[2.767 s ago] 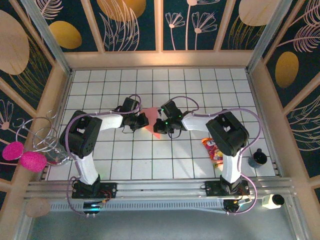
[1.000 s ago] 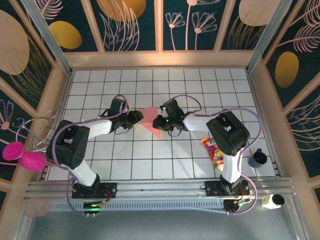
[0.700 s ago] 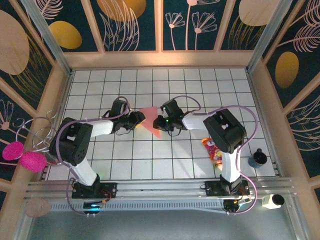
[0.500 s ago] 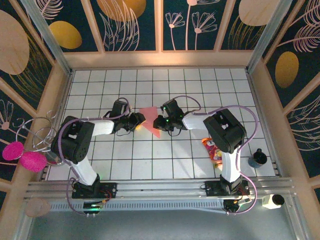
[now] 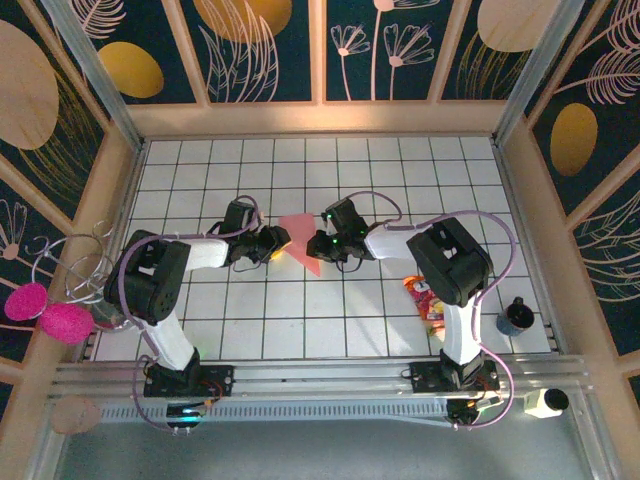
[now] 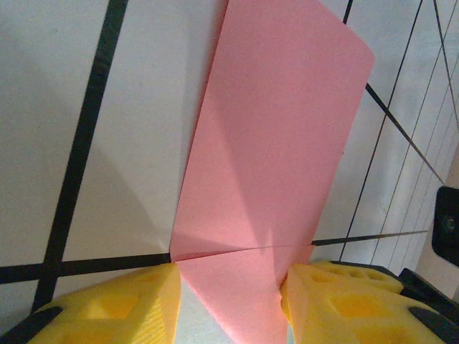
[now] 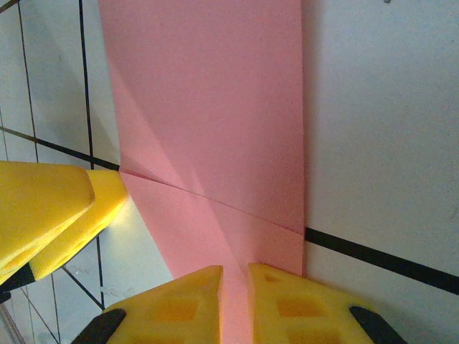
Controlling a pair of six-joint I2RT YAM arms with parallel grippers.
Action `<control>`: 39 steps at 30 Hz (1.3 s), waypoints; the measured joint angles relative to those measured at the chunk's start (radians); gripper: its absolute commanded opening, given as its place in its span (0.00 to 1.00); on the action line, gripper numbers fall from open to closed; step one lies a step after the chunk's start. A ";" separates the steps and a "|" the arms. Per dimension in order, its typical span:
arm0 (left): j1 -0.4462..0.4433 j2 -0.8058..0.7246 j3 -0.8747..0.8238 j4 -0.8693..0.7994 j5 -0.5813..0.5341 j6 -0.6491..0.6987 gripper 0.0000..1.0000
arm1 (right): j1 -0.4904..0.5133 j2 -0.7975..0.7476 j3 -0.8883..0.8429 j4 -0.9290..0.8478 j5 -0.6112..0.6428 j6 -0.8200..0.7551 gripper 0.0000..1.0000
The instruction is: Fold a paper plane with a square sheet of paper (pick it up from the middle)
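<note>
**Paper**: salmon-pink and partly folded, it is lying flat on the table between the two hands. A crease is running across it just ahead of both sets of fingers. A pointed flap is reaching back between the left hand's fingers.

**Left hand**: the fingers are standing apart, one on each side of that flap, with their tips resting by the ends of the crease. As far as the wrist view is showing, nothing is being clamped.

**Right hand**: the fingers are sitting almost together, and the paper's near edge is running into the slit between them. I am judging this not to be a pinch on the paper. The left hand's finger is showing just to its left, close to the crease.

**Handling (judgement):**
- The sheet is looking very light, thin and limp, and matte rather than slippery.
- It is likely taking a crease wherever it is pressed, and tearing or crumpling under a hard pull.
- It is liable to slide on the tiles when pushed.
- The best hold is appearing to be on the doubled layers by the crease, close to the right hand's fingers.
- The other hand is better used pressing flat than gripping a single-ply edge.

**Markings:** the paper is carrying no print. A red and yellow packet is lying well off to the right hand's outer side, beside its arm, and its lettering is too small to read. No brand is legible anywhere.
</note>
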 measured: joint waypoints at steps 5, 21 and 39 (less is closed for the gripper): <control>-0.003 -0.005 0.000 -0.007 -0.020 -0.001 0.41 | 0.000 0.000 -0.001 0.002 0.000 0.000 0.17; -0.003 0.000 0.000 0.047 0.060 -0.020 0.32 | -0.006 0.000 -0.007 0.013 -0.003 0.004 0.17; -0.008 0.009 0.031 -0.061 -0.024 0.035 0.32 | -0.006 0.000 -0.013 0.024 -0.003 0.007 0.17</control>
